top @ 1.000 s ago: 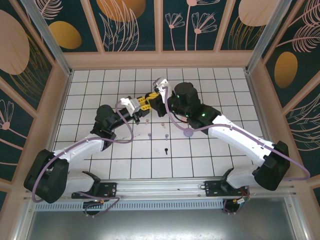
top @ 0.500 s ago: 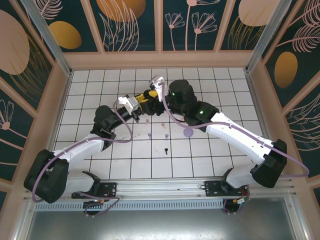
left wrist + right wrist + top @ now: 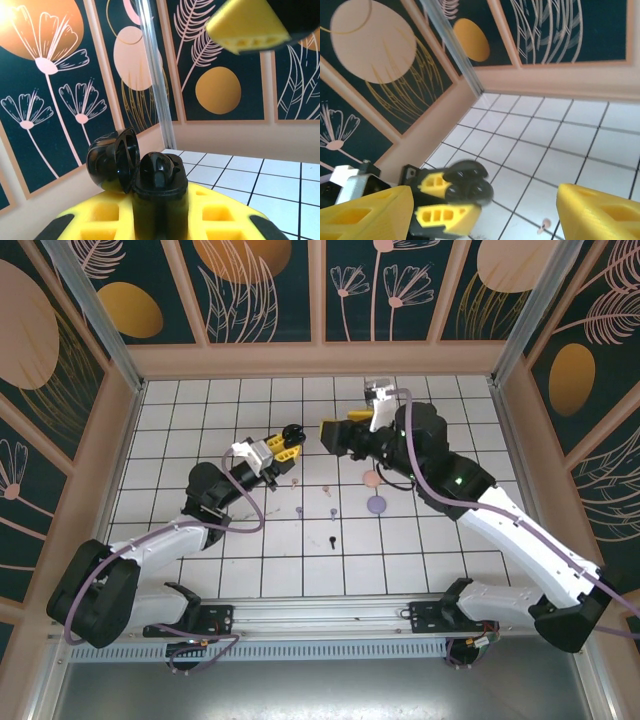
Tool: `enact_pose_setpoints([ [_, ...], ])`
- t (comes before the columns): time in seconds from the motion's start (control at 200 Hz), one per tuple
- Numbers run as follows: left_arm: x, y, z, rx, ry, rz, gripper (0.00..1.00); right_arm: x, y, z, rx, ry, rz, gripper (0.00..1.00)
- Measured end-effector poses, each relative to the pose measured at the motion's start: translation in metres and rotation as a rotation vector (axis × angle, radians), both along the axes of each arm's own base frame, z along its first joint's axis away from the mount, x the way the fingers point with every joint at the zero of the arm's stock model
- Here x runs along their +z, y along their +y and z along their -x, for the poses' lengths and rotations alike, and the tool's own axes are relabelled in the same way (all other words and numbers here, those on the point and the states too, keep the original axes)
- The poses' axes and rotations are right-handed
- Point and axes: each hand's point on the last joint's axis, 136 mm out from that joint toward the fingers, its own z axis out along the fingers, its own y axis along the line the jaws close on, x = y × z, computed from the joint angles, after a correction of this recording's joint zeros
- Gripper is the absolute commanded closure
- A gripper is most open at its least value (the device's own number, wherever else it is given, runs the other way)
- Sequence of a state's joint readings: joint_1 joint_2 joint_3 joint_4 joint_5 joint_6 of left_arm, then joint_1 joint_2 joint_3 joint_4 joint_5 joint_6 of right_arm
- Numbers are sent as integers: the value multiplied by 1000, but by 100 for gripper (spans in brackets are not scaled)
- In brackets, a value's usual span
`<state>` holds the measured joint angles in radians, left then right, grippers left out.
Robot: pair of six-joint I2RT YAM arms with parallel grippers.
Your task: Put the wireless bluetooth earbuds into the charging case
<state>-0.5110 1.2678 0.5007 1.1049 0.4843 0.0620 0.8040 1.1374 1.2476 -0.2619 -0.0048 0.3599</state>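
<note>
Where the left gripper (image 3: 285,440) clamps it between yellow fingers (image 3: 100,220), the black charging case (image 3: 160,187) stands upright. In the left wrist view its long axis is vertical and its lid (image 3: 114,159) is swung open to the left. The left arm stretches forward and inward from its base. The right arm reaches diagonally inward, wrist turned so the right gripper (image 3: 328,432) faces the case from just beside it, not touching; its jaws stand wide and grasp nothing. The earbuds lie on the white tiled table (image 3: 200,410), on the near side of both grippers. A pink earbud (image 3: 295,481) is nearest the left fingertips, then a second pink earbud (image 3: 333,490), a purple earbud (image 3: 299,510), a second purple earbud (image 3: 335,510) and, farthest, a black earbud (image 3: 331,542). A pink disc (image 3: 370,478) and a purple disc (image 3: 376,505) lie near the right gripper.
</note>
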Motion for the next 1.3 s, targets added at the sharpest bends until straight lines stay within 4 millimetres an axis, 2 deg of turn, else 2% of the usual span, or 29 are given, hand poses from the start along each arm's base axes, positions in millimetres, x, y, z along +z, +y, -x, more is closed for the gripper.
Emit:
enact_pose_setpoints([
  [0.1,1,4,0,22,-5,9,100,-47,-6,-3,-55,130,42,27],
  [0.23,7,12,0,64,-22,33,100,-134,-15,2,-122,351,148,30],
  [0.33,12,17,0,94,-38,52,100,-190,-26,15,-170,502,217,32],
  [0.395,14,19,-2,108,-43,62,100,-220,-31,27,-195,585,258,32],
  [0.49,15,21,-3,121,-36,74,100,-249,-31,44,-213,671,306,33],
  [0.696,16,23,-4,124,-21,91,100,-295,-20,71,-243,794,391,35],
  [0.946,25,39,0,194,-34,132,100,-341,-16,87,-286,882,502,43],
  [1.116,33,47,1,229,-46,159,100,-353,-7,87,-295,897,541,49],
  [1.301,28,51,-1,255,-32,165,100,-354,8,78,-307,886,549,54],
])
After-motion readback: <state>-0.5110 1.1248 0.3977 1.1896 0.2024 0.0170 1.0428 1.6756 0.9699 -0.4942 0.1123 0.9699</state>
